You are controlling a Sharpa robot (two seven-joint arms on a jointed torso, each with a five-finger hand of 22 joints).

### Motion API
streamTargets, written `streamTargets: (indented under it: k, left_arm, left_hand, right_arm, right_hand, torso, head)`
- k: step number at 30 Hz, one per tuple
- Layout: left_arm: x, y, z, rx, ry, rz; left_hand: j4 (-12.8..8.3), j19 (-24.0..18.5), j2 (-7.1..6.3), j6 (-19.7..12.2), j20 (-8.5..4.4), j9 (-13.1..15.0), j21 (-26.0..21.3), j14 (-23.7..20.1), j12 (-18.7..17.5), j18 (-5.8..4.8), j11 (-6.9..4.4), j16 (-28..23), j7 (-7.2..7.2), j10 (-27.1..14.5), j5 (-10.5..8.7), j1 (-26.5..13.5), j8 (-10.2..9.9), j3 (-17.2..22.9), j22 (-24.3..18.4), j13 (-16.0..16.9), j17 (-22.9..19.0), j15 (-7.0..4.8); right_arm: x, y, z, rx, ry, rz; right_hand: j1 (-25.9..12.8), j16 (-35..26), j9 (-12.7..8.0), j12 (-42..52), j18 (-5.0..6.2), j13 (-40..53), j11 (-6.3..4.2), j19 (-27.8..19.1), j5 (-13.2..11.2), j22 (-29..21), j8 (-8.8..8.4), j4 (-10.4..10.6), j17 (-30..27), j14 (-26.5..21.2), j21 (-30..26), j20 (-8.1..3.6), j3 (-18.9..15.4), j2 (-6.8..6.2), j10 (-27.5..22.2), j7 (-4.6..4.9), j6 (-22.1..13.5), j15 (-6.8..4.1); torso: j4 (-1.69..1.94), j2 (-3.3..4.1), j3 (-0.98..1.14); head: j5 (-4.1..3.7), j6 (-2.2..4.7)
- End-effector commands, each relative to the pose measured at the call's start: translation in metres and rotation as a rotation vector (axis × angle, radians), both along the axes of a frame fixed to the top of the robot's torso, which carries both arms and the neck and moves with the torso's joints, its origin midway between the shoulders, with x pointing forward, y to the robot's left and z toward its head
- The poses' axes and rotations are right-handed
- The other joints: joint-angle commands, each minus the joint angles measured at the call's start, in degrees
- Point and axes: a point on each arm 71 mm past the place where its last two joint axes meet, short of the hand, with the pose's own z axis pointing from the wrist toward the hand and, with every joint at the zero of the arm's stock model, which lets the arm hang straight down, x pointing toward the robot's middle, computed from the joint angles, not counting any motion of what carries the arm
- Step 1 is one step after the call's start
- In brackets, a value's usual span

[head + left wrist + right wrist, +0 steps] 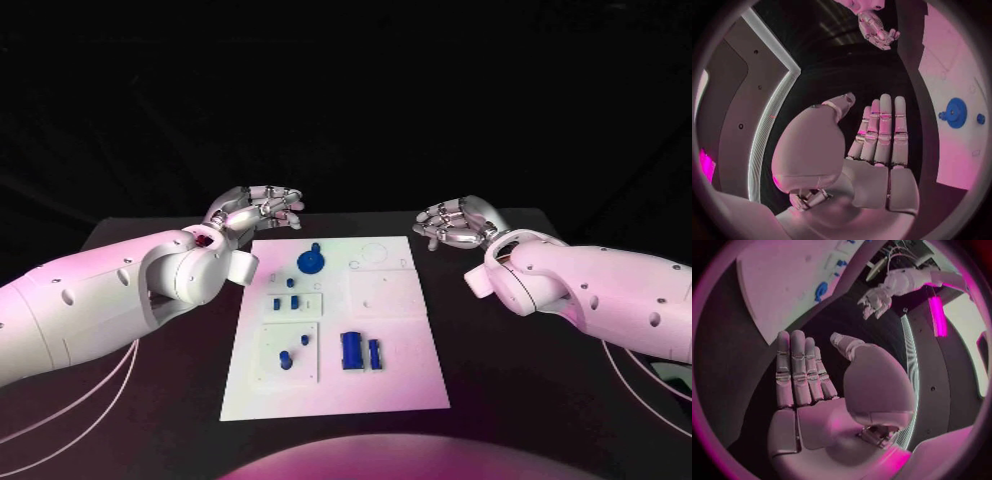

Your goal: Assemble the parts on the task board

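The white task board (397,375) lies in the middle of the table. On it sit a blue gear (310,263), small blue pegs (293,302), and two upright blue blocks (352,350) near its front. My left hand (257,210) hovers off the board's far left corner, fingers partly curled, holding nothing (879,135). My right hand (456,222) hovers off the far right corner, also partly curled and empty (801,372). The gear (956,112) and a blue peg (980,118) show beside my left hand's fingers. The right wrist view catches the gear (821,291) beyond the fingertips.
Black table (534,380) surrounds the board on both sides. Thin cables (87,400) trail across the table under my left arm. The right wrist view shows the left hand (874,297) across the board; the left wrist view shows the right hand (876,30).
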Motion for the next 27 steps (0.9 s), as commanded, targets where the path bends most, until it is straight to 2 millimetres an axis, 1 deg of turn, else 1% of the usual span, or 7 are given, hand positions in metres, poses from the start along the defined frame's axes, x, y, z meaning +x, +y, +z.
streamTargets:
  k: [1, 7, 8, 12, 13, 16, 27]
  left_arm:
    - [0.010, 0.009, -0.001, -0.065, -0.054, 0.167]
    - [0.021, 0.010, -0.014, -0.085, -0.036, 0.258]
    - [0.017, 0.005, -0.013, -0.039, -0.016, 0.151]
    - [0.015, 0.002, -0.012, -0.035, -0.021, 0.161]
    - [0.014, 0.000, -0.012, -0.033, -0.023, 0.165]
    - [0.009, -0.005, -0.011, -0.026, -0.032, 0.183]
    - [-0.022, -0.035, -0.001, 0.024, -0.090, 0.288]
  left_hand:
    - [0.78, -4.09, -0.11, -1.43, 1.34, -0.85, -6.83, -3.90, -2.55, 0.36, 0.11, -8.81, -0.29, -1.23, -0.18, 0.21, -0.54, -0.44, -6.00, -1.55, -2.21, 1.10]
    - [1.33, -12.94, 1.07, -2.78, 4.71, -3.59, -9.80, -10.97, -5.10, 0.08, -0.74, -21.45, -0.66, -6.91, -0.05, 0.99, -1.64, -3.47, -18.27, -5.28, -6.33, 2.21]
    - [-8.62, -48.98, 12.01, -45.86, -11.20, -23.23, -13.23, -52.90, -8.84, -9.73, -7.19, -36.66, -9.29, -62.07, -7.17, -21.93, -16.28, -28.08, -58.59, -9.67, -22.48, -5.10]
    - [-8.62, -48.98, 12.01, -45.86, -11.20, -23.23, -13.23, -52.90, -8.84, -9.73, -7.19, -36.66, -9.29, -62.07, -7.17, -28.81, -16.28, -28.08, -58.59, -9.67, -22.48, -5.10]
    - [-8.62, -48.98, 12.01, -45.86, -11.20, -23.23, -13.23, -52.90, -8.84, -9.73, -7.19, -36.66, -9.29, -62.07, -7.17, -30.73, -16.28, -28.08, -58.59, -9.67, -22.48, -5.10]
    - [-8.62, -48.98, 12.01, -45.86, -11.20, -23.23, -13.23, -52.90, -8.84, -9.73, -7.19, -36.66, -9.29, -62.07, -7.17, -74.99, -16.28, -28.08, -58.59, -9.67, -22.48, -5.10]
    - [-8.62, -48.98, 12.01, -45.86, -11.20, -23.23, -13.23, -52.90, -8.84, -9.73, -7.19, -36.66, -9.29, -62.07, -7.17, -74.99, -16.28, -28.08, -58.59, -9.67, -22.48, -5.10]
  right_arm:
    - [0.021, -0.010, 0.002, 0.286, 0.000, -0.035]
    - [0.044, -0.015, 0.002, 0.322, -0.038, -0.058]
    - [0.040, -0.018, -0.002, 0.180, -0.020, -0.096]
    - [0.036, -0.013, -0.001, 0.204, -0.027, -0.103]
    - [0.034, -0.011, 0.000, 0.214, -0.029, -0.106]
    - [0.027, -0.003, 0.001, 0.257, -0.040, -0.120]
    - [-0.016, 0.038, 0.017, 0.463, -0.069, -0.212]
  right_hand:
    - [0.10, -8.68, -3.44, -6.67, 0.86, -8.49, 1.36, -1.94, -0.16, -6.65, -0.99, -1.97, -4.55, -3.31, -5.72, 2.10, -0.07, 0.99, -0.61, 0.80, -0.22, 1.95]
    - [-0.79, -18.08, -9.37, -13.09, 0.91, -19.90, 2.83, -2.90, 0.42, -16.44, -1.42, -4.37, -10.31, -5.75, -11.48, 4.18, -1.97, 3.06, 0.19, 1.97, -0.34, 3.96]
    - [-20.92, -32.78, -39.25, -18.99, -9.43, -33.93, -8.01, -52.22, -8.56, -54.33, -5.98, -6.22, -33.51, -56.92, -15.59, -10.69, -33.11, 12.90, -53.10, -11.34, -49.27, -4.84]
    - [-27.20, -32.78, -39.25, -18.99, -9.43, -33.93, -8.01, -52.22, -8.56, -54.33, -5.98, -6.22, -33.51, -56.92, -15.59, -10.69, -33.11, 12.90, -53.10, -11.34, -49.27, -4.84]
    - [-67.96, -32.78, -39.25, -18.99, -9.43, -33.93, -8.01, -52.22, -8.56, -54.33, -5.98, -6.22, -33.51, -56.92, -15.59, -10.69, -33.11, 12.90, -53.10, -11.34, -49.27, -4.84]
    - [-67.96, -32.78, -39.25, -18.99, -9.43, -33.93, -8.01, -52.22, -8.56, -54.33, -5.98, -6.22, -33.51, -56.92, -15.59, -10.69, -33.11, 12.90, -53.10, -11.34, -49.27, -4.84]
    - [-67.96, -32.78, -39.25, -18.99, -9.43, -33.93, -8.01, -52.22, -8.56, -54.33, -5.98, -6.22, -33.51, -56.92, -15.59, -10.69, -33.11, 12.90, -53.10, -11.34, -49.27, -4.84]
  torso:
    - [-0.01, -1.18, 0.31]
    - [0.17, -1.76, 0.74]
    - [0.00, -1.18, 0.37]
    - [0.32, -1.16, 0.47]
    - [0.46, -1.15, 0.52]
    - [1.04, -1.11, 0.70]
    - [3.63, -0.96, 1.51]
  head:
    - [0.70, 2.83]
    - [1.16, 5.35]
    - [0.96, 3.76]
    - [0.89, 4.47]
    - [0.86, 4.79]
    - [0.73, 6.10]
    - [0.18, 11.95]
